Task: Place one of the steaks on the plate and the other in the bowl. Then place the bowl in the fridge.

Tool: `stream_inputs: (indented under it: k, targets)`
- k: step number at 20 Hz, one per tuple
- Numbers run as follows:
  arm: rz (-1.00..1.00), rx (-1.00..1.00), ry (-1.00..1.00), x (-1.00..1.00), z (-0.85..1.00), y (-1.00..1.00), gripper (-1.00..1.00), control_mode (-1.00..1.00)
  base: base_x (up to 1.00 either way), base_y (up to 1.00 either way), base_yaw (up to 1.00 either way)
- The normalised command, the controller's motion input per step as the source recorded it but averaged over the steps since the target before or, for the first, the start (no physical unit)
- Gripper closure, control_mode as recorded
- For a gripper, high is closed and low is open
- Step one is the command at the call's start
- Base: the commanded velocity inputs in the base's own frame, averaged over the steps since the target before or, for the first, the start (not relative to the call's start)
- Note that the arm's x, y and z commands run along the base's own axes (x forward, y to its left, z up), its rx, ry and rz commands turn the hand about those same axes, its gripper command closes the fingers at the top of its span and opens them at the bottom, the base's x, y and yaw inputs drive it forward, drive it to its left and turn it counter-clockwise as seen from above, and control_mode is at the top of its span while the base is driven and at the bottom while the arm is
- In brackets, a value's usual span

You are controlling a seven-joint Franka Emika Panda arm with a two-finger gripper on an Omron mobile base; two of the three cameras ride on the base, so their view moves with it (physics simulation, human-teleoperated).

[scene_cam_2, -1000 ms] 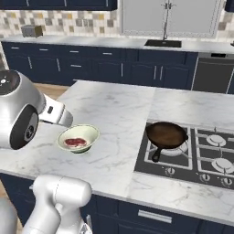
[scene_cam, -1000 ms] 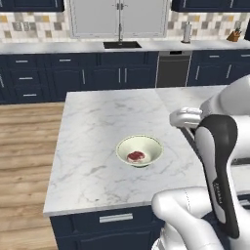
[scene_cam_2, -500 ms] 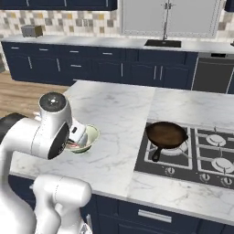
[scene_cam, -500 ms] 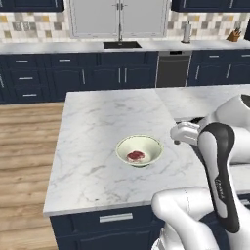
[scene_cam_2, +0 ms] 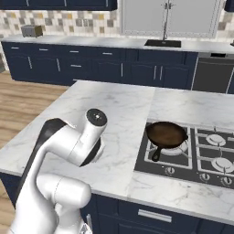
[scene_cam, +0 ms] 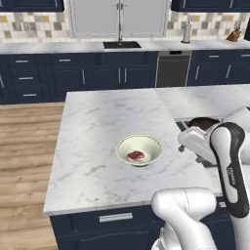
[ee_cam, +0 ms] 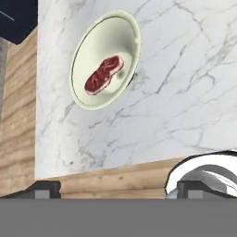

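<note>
- One cream bowl [ee_cam: 104,60] sits on the marble counter [scene_cam: 97,122], ahead of the jaws and well apart from them.
- One steak [ee_cam: 103,74] lies inside the bowl.
- The jaws stand wide open, holding nothing.
- One black skillet [scene_cam_2: 165,135] rests on the stove [scene_cam_2: 201,153].

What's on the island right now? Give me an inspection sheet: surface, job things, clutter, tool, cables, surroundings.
Surface: white marble island with a gas hob at one end.
Job things: one steak lies in the bowl, which stands upright on the island, apart from the hob.
Clutter: black skillet on a hob burner.
Tool: open, holding nothing, tips pointing towards the bowl.
Cables: nothing seen.
Surroundings: navy cabinets, sink, dishwasher, toaster, wood floor.
</note>
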Motion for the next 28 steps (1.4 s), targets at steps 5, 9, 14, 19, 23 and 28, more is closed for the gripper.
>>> stream_inputs:
  k: [5,9,14,19,23,28]
  targets:
    - [-0.16,0.15,-0.06,0.70,-0.66,0.00,-1.00,-1.00,0.00,0.00,0.00]
    - [-0.10,0.02,0.00,0.98,-0.37,0.00,-1.00,-1.00,0.00,0.00,0.00]
    - [-0.02,0.01,0.04,0.91,-0.29,-0.01,-1.00,-1.00,0.00,0.00,0.00]
    - [0.00,0.00,0.09,0.78,-0.33,-0.12,-1.00,-1.00,0.00,0.00,0.00]
    - [0.00,0.00,0.09,0.49,-0.29,0.00,-1.00,-1.00,0.00,0.00,0.00]
    - [0.00,0.00,0.03,0.19,-0.29,0.02,-1.00,-1.00,0.00,0.00,0.00]
